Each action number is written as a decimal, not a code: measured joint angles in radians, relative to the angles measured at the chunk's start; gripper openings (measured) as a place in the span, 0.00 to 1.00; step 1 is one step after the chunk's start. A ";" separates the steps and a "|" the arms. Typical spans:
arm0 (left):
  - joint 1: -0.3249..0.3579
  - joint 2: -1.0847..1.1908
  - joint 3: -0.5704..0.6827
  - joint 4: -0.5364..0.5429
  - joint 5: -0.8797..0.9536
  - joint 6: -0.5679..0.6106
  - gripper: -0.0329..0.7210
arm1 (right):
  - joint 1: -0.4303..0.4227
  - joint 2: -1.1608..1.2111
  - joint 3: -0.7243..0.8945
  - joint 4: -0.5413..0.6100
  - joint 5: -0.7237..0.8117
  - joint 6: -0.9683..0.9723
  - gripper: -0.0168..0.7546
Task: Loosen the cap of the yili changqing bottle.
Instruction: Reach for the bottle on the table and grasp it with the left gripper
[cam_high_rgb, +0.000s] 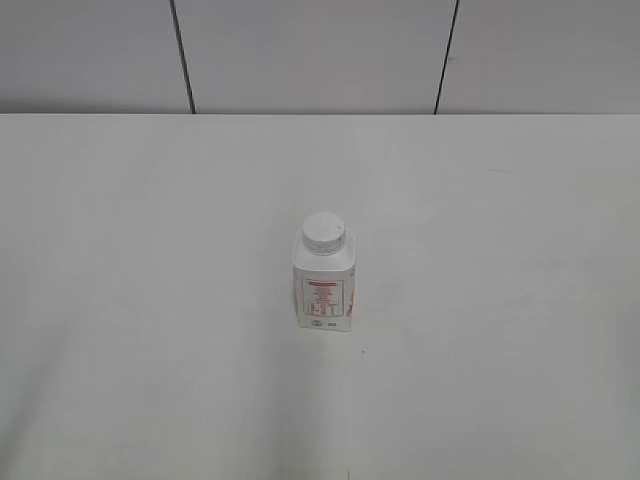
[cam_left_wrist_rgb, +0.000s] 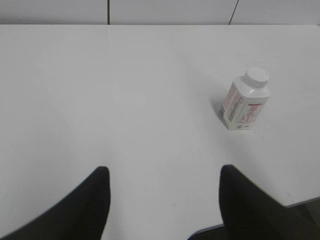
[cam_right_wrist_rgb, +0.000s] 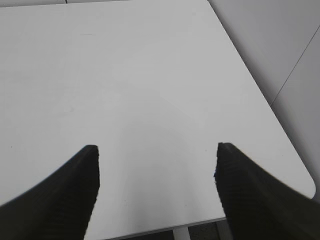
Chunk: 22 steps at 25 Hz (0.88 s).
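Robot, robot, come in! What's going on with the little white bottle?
Left gripper and right gripper: jaws open, empty. Bottle upright mid-table, cap on, untouched. Nothing in the way.

Left end effector (cam_left_wrist_rgb: 162, 192) jaws apart, empty, right end effector (cam_right_wrist_rgb: 156, 172) likewise

I'm looking at what seems a bare test room or lab. A plain white table (cam_high_rgb: 150, 300) stands against grey wall panels (cam_high_rgb: 310, 50) split by dark seams, with no furnishings showing.
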<state>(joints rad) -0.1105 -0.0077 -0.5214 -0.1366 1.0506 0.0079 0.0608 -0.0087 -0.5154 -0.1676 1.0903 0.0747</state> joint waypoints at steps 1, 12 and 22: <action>0.000 0.000 0.000 0.000 0.000 0.000 0.62 | 0.000 0.000 0.000 0.000 0.000 0.000 0.75; 0.000 0.000 0.000 0.000 0.000 0.000 0.62 | 0.000 0.000 0.000 0.000 0.000 0.000 0.75; 0.000 0.000 0.000 0.000 0.000 0.000 0.62 | 0.000 0.000 0.000 0.000 0.000 0.000 0.75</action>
<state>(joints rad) -0.1105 -0.0077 -0.5214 -0.1366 1.0506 0.0079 0.0608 -0.0087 -0.5154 -0.1676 1.0903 0.0747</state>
